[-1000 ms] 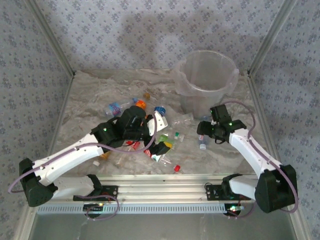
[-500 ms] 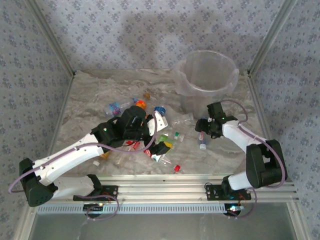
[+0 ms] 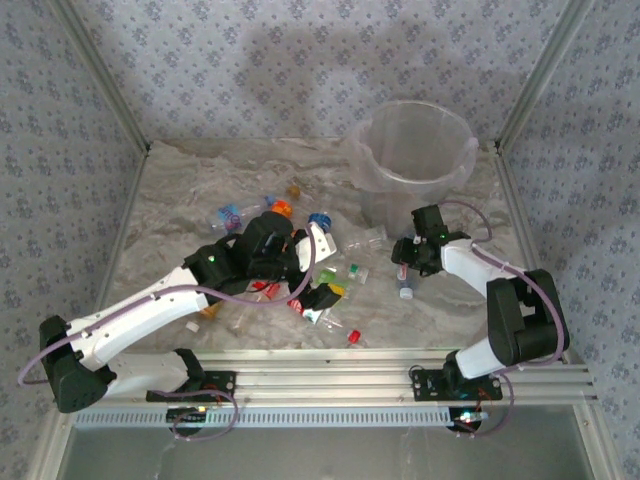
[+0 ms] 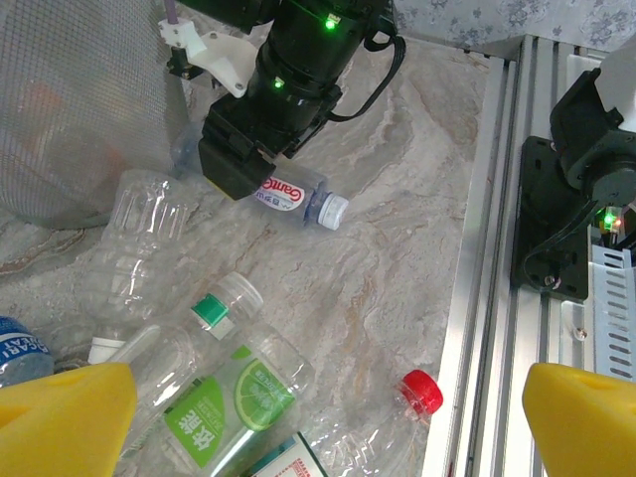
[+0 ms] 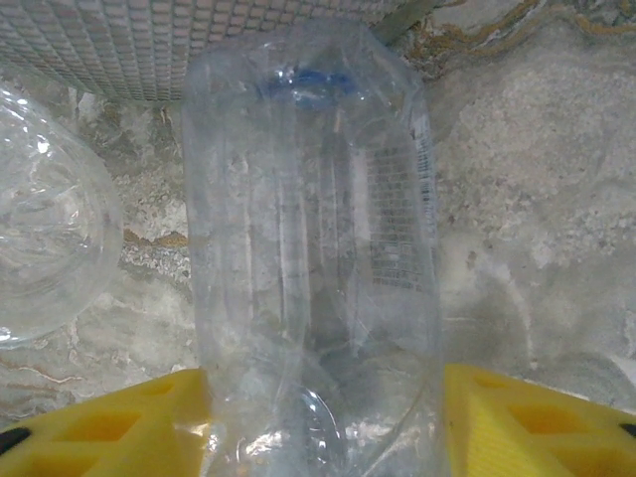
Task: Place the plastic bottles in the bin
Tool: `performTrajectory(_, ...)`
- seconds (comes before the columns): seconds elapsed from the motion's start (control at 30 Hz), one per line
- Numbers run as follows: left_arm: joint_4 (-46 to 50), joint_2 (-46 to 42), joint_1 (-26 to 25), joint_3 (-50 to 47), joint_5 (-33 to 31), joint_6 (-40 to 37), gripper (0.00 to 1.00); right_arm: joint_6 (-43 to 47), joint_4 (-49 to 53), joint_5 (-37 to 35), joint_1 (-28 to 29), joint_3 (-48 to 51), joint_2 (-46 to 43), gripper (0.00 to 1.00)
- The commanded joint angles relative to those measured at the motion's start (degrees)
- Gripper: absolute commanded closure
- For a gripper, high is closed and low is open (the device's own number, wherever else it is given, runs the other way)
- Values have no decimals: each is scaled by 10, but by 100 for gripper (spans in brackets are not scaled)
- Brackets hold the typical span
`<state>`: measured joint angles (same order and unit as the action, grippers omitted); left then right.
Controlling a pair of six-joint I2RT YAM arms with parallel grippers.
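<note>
The left gripper (image 4: 323, 397) is recorded well to the left of the bin (image 3: 410, 200) and nearer the arm bases, with its yellow jaws standing wide apart above the litter. The plastic bottles (image 3: 322, 222) are found scattered on their sides over the marble tabletop (image 3: 200, 180), all to the left of the bin and in front of it. Among them a green-labelled bottle (image 4: 214, 402) and a red-capped bottle (image 4: 422, 391) are noted directly under the open jaws. Further right, just in front of the bin's base, the right gripper (image 5: 323, 417) is seen low over the tabletop. Its jaws are closing on both sides of a clear bottle (image 5: 308, 258), which lies flat with its white cap pointing away from the bin. The bin itself stands upright, and whether anything lies inside it cannot be told.
</note>
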<state>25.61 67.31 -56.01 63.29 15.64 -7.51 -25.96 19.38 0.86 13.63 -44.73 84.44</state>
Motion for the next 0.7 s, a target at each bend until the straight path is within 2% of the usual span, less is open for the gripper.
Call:
performTrajectory(0.0,7,1,-2,23,-6,-8,1,3,5,-13,-3,18,-11,41)
performTrajectory(0.27,-2,-4,-2,22,-14,6,0,3,46,-28,-3,35,-90,42)
performTrajectory(0.5,-45,-23,12,8,0,51,1,6,116,-31,0,40,-224,44)
performTrajectory(0.67,-97,-59,32,-21,4,85,0,-10,155,-3,2,27,-316,45)
